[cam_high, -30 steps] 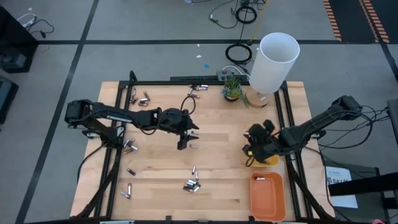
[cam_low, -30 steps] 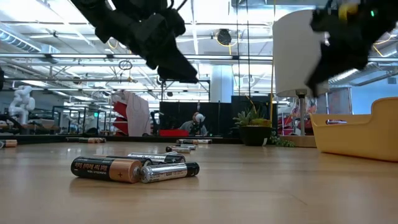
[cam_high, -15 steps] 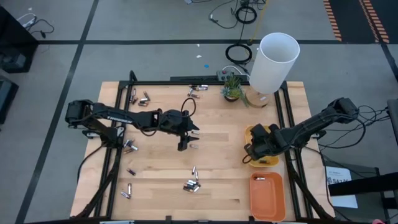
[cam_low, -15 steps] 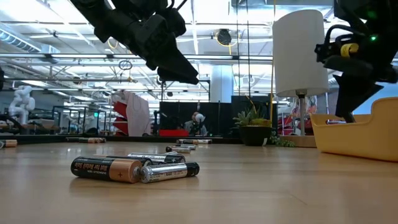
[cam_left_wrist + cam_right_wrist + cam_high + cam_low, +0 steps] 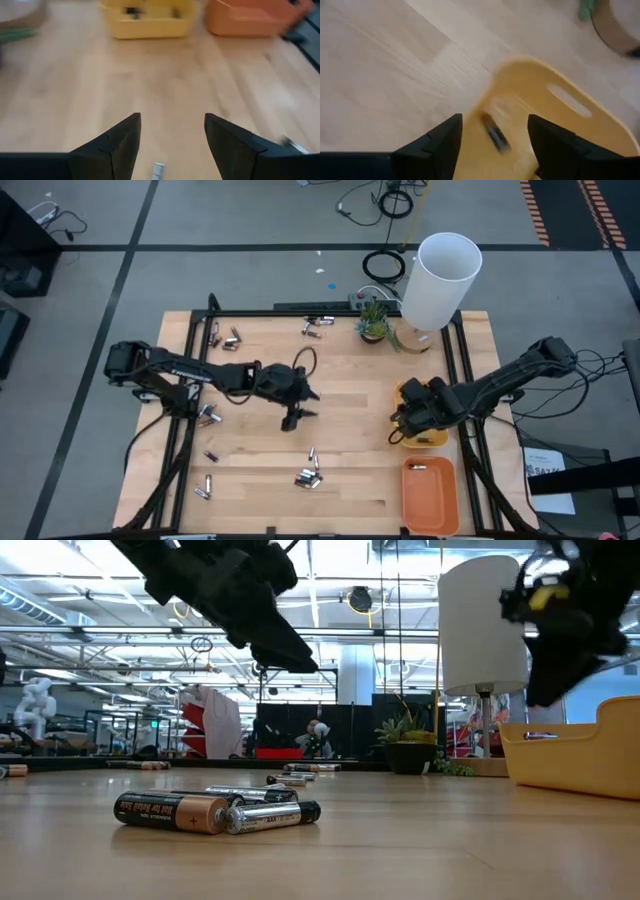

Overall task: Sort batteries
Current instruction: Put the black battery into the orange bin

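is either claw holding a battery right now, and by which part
Nothing is held. The right claw is open over the yellow tray, a battery lying in the tray below its fingers. The left claw is open and empty above the table.

My left pincer (image 5: 300, 406) hangs over the middle of the table (image 5: 350, 480), fingers spread, with one battery (image 5: 158, 169) on the wood just below it. My right pincer (image 5: 400, 423) sits over the near-left corner of the first tray (image 5: 420, 442), fingers apart, a battery (image 5: 495, 135) lying inside beneath it. A second tray (image 5: 428, 496) lies just in front of that one, at the table's right front. A cluster of batteries (image 5: 309, 477) lies front of centre; more lie scattered along the left edge (image 5: 207, 416) and at the back (image 5: 318, 323). A plant (image 5: 374, 320) and a lamp (image 5: 438, 280) stand at the back right.
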You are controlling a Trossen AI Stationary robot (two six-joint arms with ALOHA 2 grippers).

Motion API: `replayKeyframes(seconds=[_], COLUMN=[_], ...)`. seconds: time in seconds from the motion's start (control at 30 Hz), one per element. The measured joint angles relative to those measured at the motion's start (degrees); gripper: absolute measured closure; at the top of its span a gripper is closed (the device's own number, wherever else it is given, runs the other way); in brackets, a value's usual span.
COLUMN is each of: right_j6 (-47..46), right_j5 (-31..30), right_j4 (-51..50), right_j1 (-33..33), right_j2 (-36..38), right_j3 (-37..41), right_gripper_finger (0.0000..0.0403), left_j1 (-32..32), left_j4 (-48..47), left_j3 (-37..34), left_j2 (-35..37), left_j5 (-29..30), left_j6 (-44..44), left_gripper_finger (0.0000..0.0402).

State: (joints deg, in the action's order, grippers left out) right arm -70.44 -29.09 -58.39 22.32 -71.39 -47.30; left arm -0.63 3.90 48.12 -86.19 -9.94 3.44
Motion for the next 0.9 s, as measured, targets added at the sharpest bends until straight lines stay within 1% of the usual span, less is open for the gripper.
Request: replayKeyframes(seconds=[0.03, 0.1, 0.17, 0.27, 0.33, 0.43, 0.53, 0.67, 0.8, 0.9], right_j6=[1.05, 4.38, 10.40, 22.48, 29.65, 38.76, 44.02, 45.85, 45.80, 45.79], right_j5=[-1.01, -5.11, -9.43, -15.79, -18.59, -18.69, -17.03, -13.97, -13.91, -13.91], right_j4=[0.32, 2.55, 7.46, 19.48, 28.03, 37.62, 42.10, 43.87, 43.76, 43.70], right_j1=[0.23, 1.13, 2.14, 3.43, 3.90, 4.03, 3.99, 3.32, 2.57, 2.23], right_j2=[0.02, 0.02, 0.02, 0.06, -0.07, -1.31, -3.54, -5.90, -7.14, -7.19], right_j3=[-1.38, -3.47, -5.03, -5.80, -5.78, -5.78, -5.78, -5.78, -5.78, -5.78], right_gripper_finger=[0.0185, 0.0187, 0.0190, 0.0190, 0.0190, 0.0190, 0.0190, 0.0190, 0.0190, 0.0190], left_j1=[-0.94, -2.72, -3.94, -4.72, -4.66, -4.08, -3.35, -1.95, -1.04, -0.62], left_j4=[-0.69, -1.81, -1.83, -3.26, -3.35, -2.99, -1.66, -0.85, 0.68, 0.54], left_j3=[0.00, 0.00, 0.00, 0.02, 0.02, 0.02, 0.02, 0.01, 0.02, 0.13], left_j2=[0.00, -0.09, -0.96, -2.77, -4.83, -8.75, -12.53, -15.96, -17.68, -18.37], left_j5=[-0.33, -0.30, 1.75, 5.18, 6.54, 7.13, 7.28, 7.91, 8.82, 7.39], left_j6=[0.85, 1.70, 1.79, 1.93, 1.81, 1.52, 1.51, 1.43, 1.37, 1.14], left_gripper_finger=[0.0173, 0.0173, 0.0173, 0.0173, 0.0173, 0.0173, 0.0173, 0.0173, 0.0175, 0.0194])
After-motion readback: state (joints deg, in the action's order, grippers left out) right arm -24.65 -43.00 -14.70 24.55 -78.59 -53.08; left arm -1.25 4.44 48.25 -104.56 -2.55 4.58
